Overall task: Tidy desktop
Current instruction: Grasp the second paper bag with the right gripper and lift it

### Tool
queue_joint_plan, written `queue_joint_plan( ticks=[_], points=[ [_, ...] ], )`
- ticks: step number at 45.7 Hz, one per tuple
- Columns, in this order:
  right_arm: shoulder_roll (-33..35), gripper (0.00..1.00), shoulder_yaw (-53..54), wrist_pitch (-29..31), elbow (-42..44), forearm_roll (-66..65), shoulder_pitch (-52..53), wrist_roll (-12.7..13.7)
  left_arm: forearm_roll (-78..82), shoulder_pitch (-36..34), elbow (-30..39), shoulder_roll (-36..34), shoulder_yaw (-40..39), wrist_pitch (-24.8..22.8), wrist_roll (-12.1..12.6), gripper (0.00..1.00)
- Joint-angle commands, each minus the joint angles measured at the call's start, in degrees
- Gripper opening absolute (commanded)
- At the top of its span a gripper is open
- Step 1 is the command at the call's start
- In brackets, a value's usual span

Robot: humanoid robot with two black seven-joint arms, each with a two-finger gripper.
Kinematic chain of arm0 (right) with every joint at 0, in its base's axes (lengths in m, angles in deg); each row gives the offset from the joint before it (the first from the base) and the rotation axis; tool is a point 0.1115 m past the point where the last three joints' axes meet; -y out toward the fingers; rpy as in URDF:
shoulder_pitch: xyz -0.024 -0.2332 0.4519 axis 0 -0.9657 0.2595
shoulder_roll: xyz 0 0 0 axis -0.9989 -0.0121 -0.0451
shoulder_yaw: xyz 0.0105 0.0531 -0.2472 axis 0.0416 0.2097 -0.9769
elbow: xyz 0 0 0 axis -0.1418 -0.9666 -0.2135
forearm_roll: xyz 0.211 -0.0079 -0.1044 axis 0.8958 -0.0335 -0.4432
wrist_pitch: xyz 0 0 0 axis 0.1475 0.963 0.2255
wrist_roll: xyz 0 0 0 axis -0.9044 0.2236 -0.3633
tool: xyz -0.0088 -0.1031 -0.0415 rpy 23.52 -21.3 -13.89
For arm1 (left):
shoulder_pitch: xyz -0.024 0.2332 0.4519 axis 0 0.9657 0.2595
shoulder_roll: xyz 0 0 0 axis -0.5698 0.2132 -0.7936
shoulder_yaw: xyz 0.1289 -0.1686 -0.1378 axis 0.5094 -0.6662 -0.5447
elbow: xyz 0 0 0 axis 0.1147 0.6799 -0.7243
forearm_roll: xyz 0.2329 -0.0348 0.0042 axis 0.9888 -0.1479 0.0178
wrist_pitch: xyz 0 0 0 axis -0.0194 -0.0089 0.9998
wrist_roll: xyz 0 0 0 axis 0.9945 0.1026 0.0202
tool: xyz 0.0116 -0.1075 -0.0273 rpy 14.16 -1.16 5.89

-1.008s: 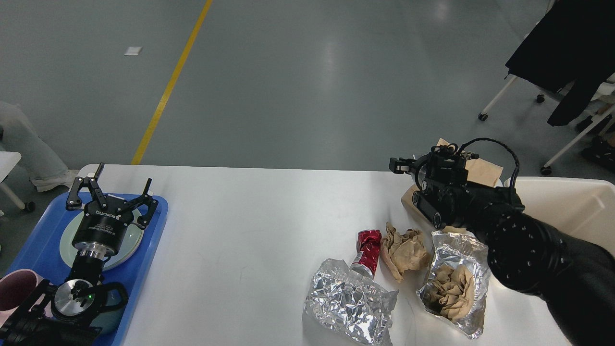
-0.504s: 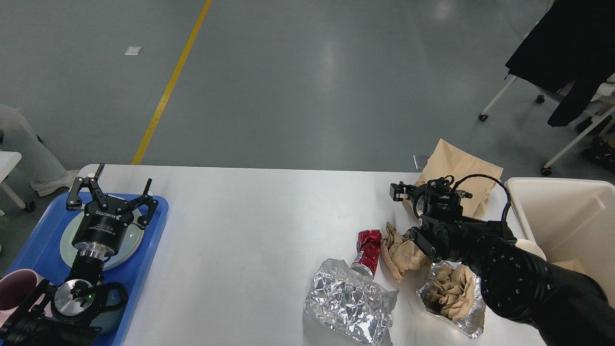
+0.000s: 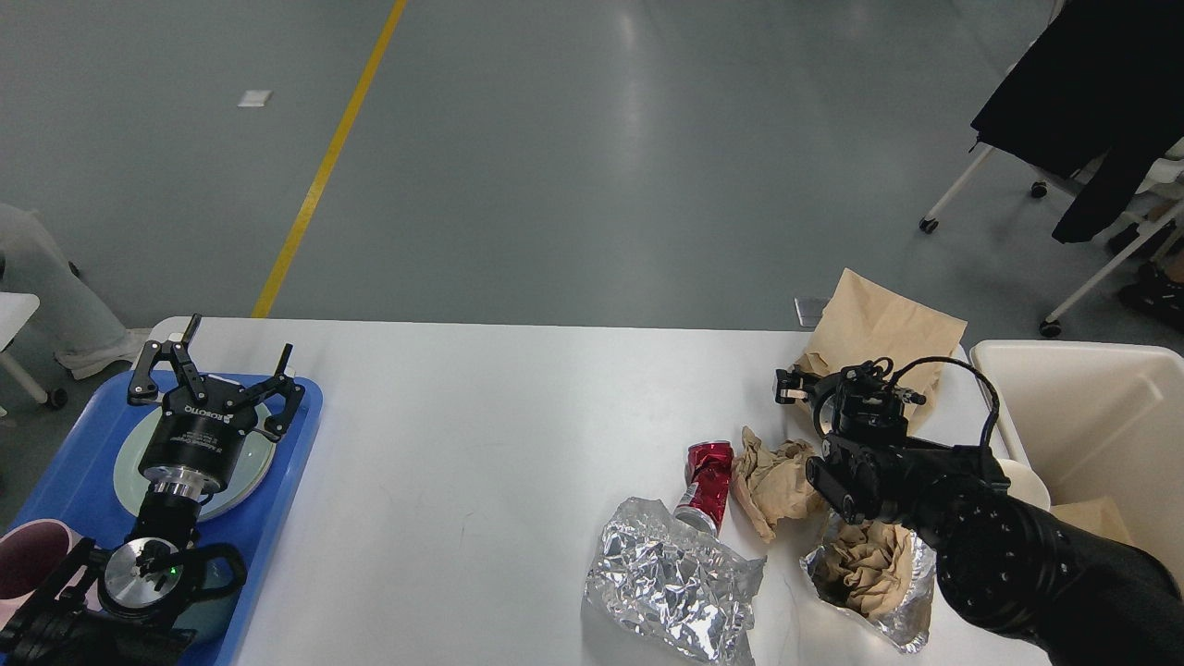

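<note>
the worktop [image 3: 481, 435] takes up most of the lower view, white, rounded corners, long axis running left to right across the picture, near long edge toward me. it sits between a blue tray [image 3: 305, 416] overlapping its left end and a cream bin [image 3: 1091, 407] just off its right end, which looks like the sorting setup: dishes left, rubbish right.

all the trash is bunched at the right end, near the bin, so i'd guess it's short hops from there. brown bag [image 3: 879, 319] lies at the far right edge, partly sticking past the back edge. nearer me there's a foil sheet [image 3: 671, 578], a second foil [image 3: 911, 606] with brown paper crumpled in it, a paper wad [image 3: 772, 476] and a crushed red can [image 3: 708, 481] lying beside the wad, its long axis running roughly toward and away from me.

on the tray there's a plate [image 3: 129, 472] and a pink mug [image 3: 28, 550] at the corner.

left pincer [image 3: 217, 370] hovers above the plate, spread wide, holding nothing. right pincer [image 3: 795, 387] is over the bag's near edge, dark and seen side-on, so i can't tell if it's spread or closed, or whether it's got the bag. my guess is the bag's next for the bin.
</note>
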Motion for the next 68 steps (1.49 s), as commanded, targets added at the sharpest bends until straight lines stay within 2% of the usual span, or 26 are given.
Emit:
queue_joint_plan(
  ticks=[1,9,12,14,18,21,24,26,53,58,62,68],
  points=[
    [0.0,0.79,0.1,0.0,-0.1,-1.0,-0.7,0.0,0.0,0.0,0.0,0.0,0.1,0.0,0.0,0.96],
    [-0.3,0.78,0.3,0.1,-0.4,-1.1,-1.2,0.0,0.0,0.0,0.0,0.0,0.0,0.0,0.0,0.96],
    [-0.4,0.72,0.3,0.1,-0.5,-1.1,-1.5,0.0,0.0,0.0,0.1,0.0,0.0,0.0,0.0,0.96],
    [-0.4,0.64,0.4,0.1,-0.6,-1.1,-1.6,0.0,0.0,0.0,0.0,0.0,0.0,0.0,0.0,0.96],
    [-0.2,0.39,0.5,0.1,-0.6,-1.1,-1.7,0.0,0.0,0.0,0.0,0.0,0.0,0.0,0.0,0.96],
    [-0.3,0.29,0.5,0.2,-0.6,-1.1,-1.7,0.0,0.0,0.0,0.0,0.0,0.0,0.0,0.0,0.96],
    [-0.3,0.09,0.5,0.3,-0.7,-1.0,-1.7,0.0,0.0,0.0,0.0,0.0,0.0,0.0,0.0,0.96],
    [-0.3,0.01,0.6,0.4,-0.7,-1.0,-1.7,0.0,0.0,0.0,0.0,0.0,0.0,0.0,0.0,0.96],
    [-0.3,0.0,2.5,1.1,-1.0,-0.7,-1.3,0.5,0.0,0.0,0.0,0.0,0.0,0.0,0.0,0.96],
    [0.3,0.0,2.9,3.5,-1.4,-0.1,2.0,0.7,0.0,0.0,0.0,0.0,0.0,0.0,0.0,0.96],
    [3.0,0.0,3.7,7.0,-4.5,0.0,6.7,0.8,0.0,0.0,0.1,0.0,0.0,0.0,0.0,0.96],
    [7.5,0.0,3.9,11.8,-14.4,-0.1,15.7,1.1,0.0,0.0,0.1,0.0,0.0,0.0,0.0,0.96]
  ],
)
